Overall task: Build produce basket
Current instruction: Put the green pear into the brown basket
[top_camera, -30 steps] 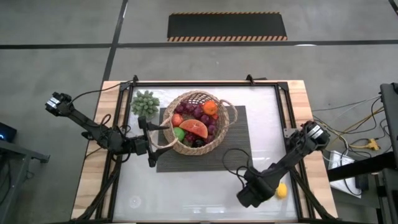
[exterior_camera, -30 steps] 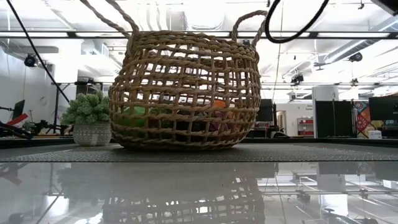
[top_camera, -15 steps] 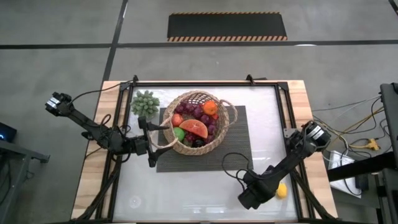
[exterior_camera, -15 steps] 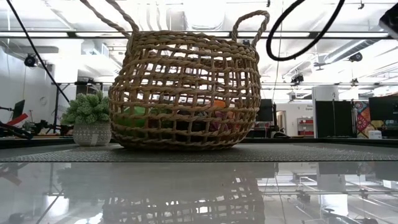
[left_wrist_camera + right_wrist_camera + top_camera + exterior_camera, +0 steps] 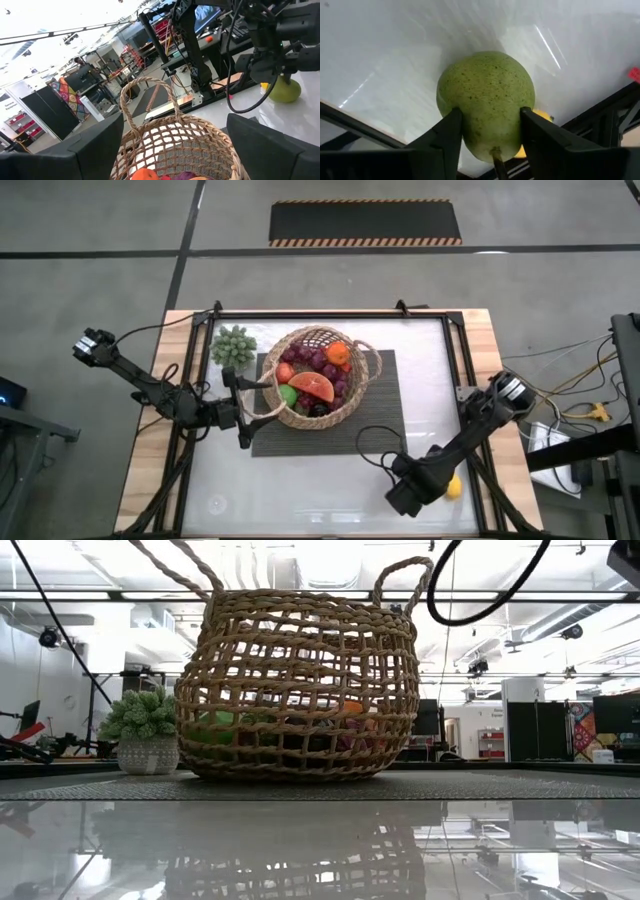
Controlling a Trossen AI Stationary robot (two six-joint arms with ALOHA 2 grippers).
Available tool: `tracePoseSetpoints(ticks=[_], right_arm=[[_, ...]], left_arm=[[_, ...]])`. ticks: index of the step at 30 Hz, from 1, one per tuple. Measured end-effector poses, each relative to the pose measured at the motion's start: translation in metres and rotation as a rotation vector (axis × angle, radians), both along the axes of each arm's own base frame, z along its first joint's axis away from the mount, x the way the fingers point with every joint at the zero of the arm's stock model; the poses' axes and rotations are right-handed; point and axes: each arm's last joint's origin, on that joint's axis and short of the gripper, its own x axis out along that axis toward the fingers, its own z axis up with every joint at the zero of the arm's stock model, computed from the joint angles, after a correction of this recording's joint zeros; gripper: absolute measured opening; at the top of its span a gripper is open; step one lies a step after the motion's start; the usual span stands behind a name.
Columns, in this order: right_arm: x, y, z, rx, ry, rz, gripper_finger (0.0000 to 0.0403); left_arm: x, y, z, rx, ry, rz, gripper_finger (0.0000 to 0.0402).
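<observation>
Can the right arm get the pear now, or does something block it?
Probably yes. The right gripper already has a finger on each side of the pear, which sits on the bare table near its front right corner. Nothing is in between.

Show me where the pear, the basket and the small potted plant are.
pear (image 5: 487, 97): right wrist view, its green middle.
basket (image 5: 300, 680): low view, its woven side wall.
potted plant (image 5: 233, 344): high view, its green top.
</observation>
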Motion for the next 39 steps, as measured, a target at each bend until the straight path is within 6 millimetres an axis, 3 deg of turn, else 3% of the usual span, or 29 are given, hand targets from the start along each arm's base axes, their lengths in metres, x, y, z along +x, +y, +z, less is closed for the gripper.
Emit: tracePoseSetpoints(ticks=[5,16,24,32,39], right_arm=[[0.005,-0.004,0.019,-0.004,-0.098,-0.005,0.0155],[0.037,-0.017,0.088,-0.039,-0.471,0.117,0.0155],[0.067,-0.029,0.139,-0.062,-0.764,0.355,0.0155],[0.102,-0.074,0.184,-0.337,-0.937,0.541,0.0156],[0.14,-0.142,0.192,-0.467,-0.9,0.568,0.0156]], left_arm=[[0.0,0.0,0.0,0.005,0.001,0.0,0.0336],[0.0,0.0,0.0,0.003,0.002,0.0,0.0336],[0.0,0.0,0.0,0.003,0.003,0.0,0.0336],[0.0,0.0,0.0,-0.003,-0.001,-0.001,0.0336],[0.0,0.0,0.0,-0.005,-0.003,-0.001,0.0336]])
